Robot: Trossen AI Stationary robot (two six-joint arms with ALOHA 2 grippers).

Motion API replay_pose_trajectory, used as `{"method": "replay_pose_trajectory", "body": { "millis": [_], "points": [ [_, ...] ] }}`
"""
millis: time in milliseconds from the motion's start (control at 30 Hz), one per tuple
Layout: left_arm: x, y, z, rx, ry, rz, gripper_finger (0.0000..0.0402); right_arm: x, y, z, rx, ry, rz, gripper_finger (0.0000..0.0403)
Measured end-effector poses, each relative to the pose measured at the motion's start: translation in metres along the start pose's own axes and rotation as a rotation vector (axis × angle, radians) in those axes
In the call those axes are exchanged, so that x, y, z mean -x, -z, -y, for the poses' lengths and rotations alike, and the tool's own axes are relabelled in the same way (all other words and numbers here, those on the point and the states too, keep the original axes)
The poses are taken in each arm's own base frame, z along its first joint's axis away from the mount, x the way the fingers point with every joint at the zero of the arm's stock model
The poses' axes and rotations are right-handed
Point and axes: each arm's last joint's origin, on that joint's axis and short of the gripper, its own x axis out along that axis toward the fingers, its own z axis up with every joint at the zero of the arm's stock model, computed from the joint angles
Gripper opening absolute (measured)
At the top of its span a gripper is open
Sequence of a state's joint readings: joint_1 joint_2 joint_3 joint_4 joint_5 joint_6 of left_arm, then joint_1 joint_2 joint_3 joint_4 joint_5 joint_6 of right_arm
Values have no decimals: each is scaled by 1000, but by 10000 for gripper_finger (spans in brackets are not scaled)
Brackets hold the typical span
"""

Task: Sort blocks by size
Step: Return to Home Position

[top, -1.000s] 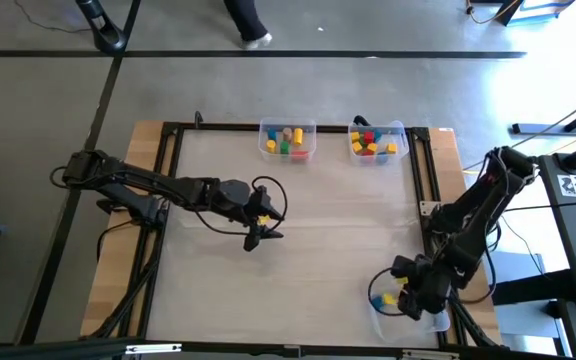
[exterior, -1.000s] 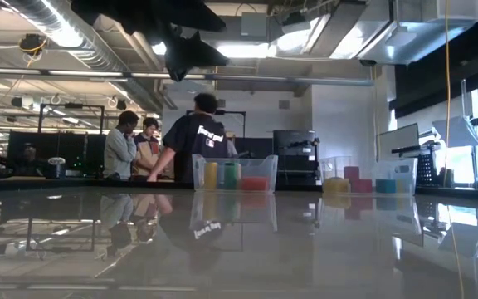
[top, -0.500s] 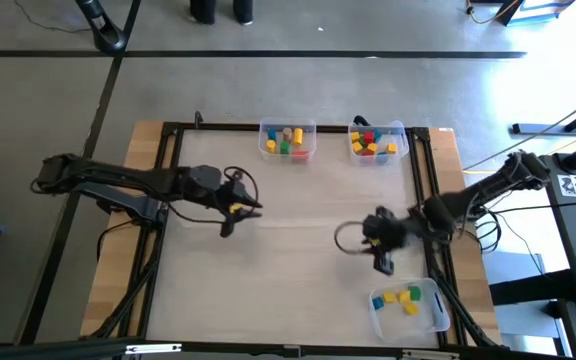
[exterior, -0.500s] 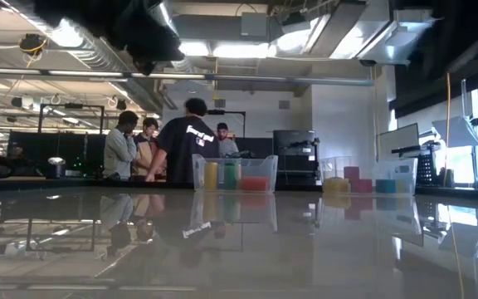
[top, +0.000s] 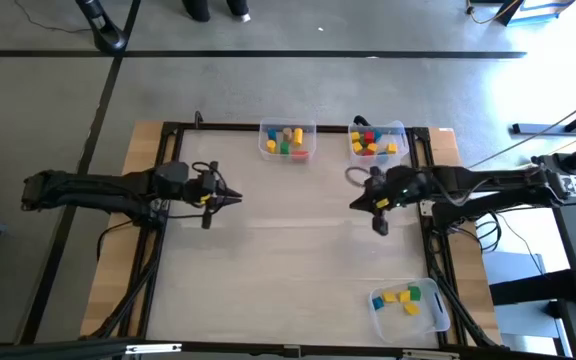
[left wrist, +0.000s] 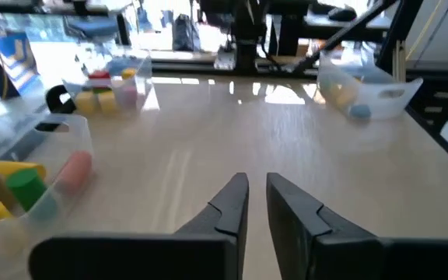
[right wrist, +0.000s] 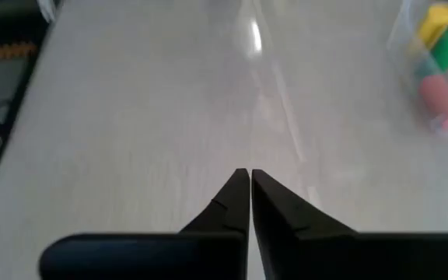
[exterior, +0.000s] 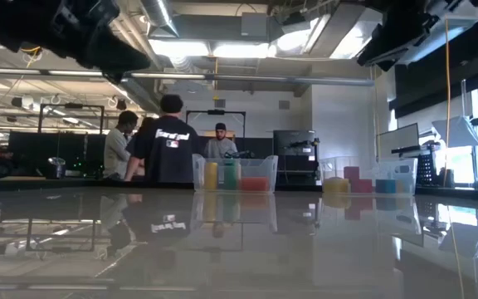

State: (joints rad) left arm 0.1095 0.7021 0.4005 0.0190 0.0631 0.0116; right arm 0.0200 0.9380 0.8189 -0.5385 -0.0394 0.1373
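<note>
The blocks lie in three clear bins: one at the far edge's middle (top: 288, 140), one at the far right (top: 376, 142), one at the near right corner (top: 408, 303). My left gripper (top: 234, 198) hovers over the table's left part, pointing right. It is shut but for a slim slit (left wrist: 257, 187), with nothing between the fingers. My right gripper (top: 356, 203) hovers right of centre, below the far right bin, pointing left. It is shut and empty (right wrist: 247, 177). Yellow, green and pink blocks (left wrist: 22, 187) show through the middle bin's wall.
A black frame (top: 173, 150) borders the tabletop. Bare pale tabletop lies between the two grippers and toward the near edge. In the low view both far bins (exterior: 235, 174) stand at the table's far edge, and people stand in the room behind.
My right gripper has left the near right bin, swung toward the far edge and the table's middle, risen, rolled and shut. My left gripper has drawn back toward the table's left edge and shut down to a slit. No block has moved.
</note>
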Motion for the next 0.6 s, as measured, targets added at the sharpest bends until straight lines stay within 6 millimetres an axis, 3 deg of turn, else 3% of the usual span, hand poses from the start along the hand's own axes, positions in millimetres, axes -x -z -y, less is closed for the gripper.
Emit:
{"method": "replay_pose_trajectory", "body": {
  "millis": [333, 600],
  "points": [
    [23, 22, 1, -4, -4, 123, 24, 33, 64, 19, -41, 40, 416, 4],
    [30, 25, 2, 27, 0, 140, 32, 45, 100, 22, -100, 33, 527, 21]
  ]
}}
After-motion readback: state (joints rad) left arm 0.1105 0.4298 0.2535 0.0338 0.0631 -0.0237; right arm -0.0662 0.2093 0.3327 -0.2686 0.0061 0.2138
